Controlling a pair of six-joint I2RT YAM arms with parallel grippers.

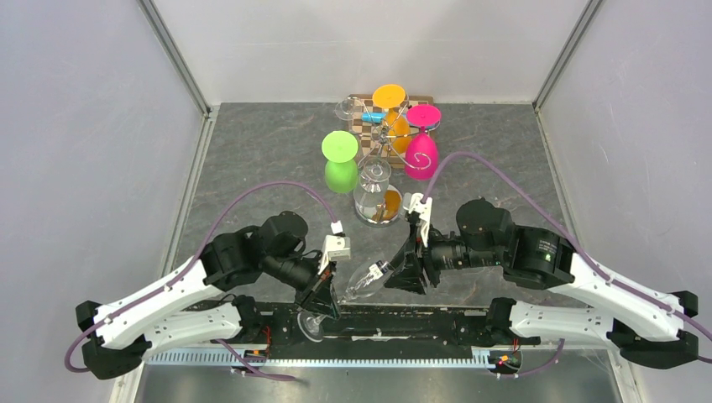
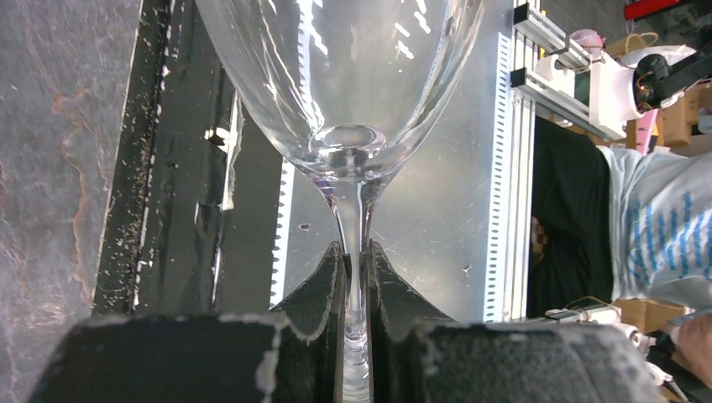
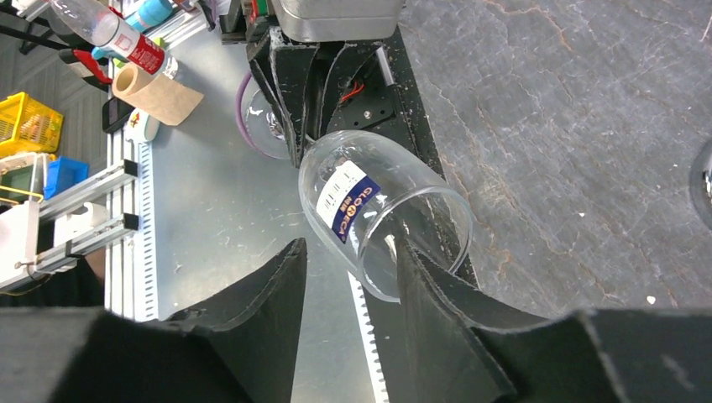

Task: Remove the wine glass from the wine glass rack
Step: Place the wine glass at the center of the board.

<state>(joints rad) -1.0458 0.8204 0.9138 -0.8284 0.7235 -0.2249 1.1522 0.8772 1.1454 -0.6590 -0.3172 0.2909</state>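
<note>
A clear wine glass (image 1: 366,280) with a blue and white label lies tilted over the table's near edge, away from the wine glass rack (image 1: 382,134). My left gripper (image 1: 323,294) is shut on its thin stem (image 2: 356,227), and the bowl (image 2: 344,75) fills the left wrist view above the fingers. My right gripper (image 3: 351,248) is open at the bowl's mouth (image 3: 382,214). One of its fingers (image 3: 428,285) reaches inside the rim and the other stays outside, apart from the glass. The chrome rack stands at the back centre.
Green (image 1: 340,164), pink (image 1: 421,151), orange (image 1: 390,105) and clear (image 1: 374,193) glasses hang upside down on the rack. A checkered board (image 1: 361,113) lies behind it. A metal rail (image 1: 336,357) runs along the near edge, below the held glass. Grey walls close in both sides.
</note>
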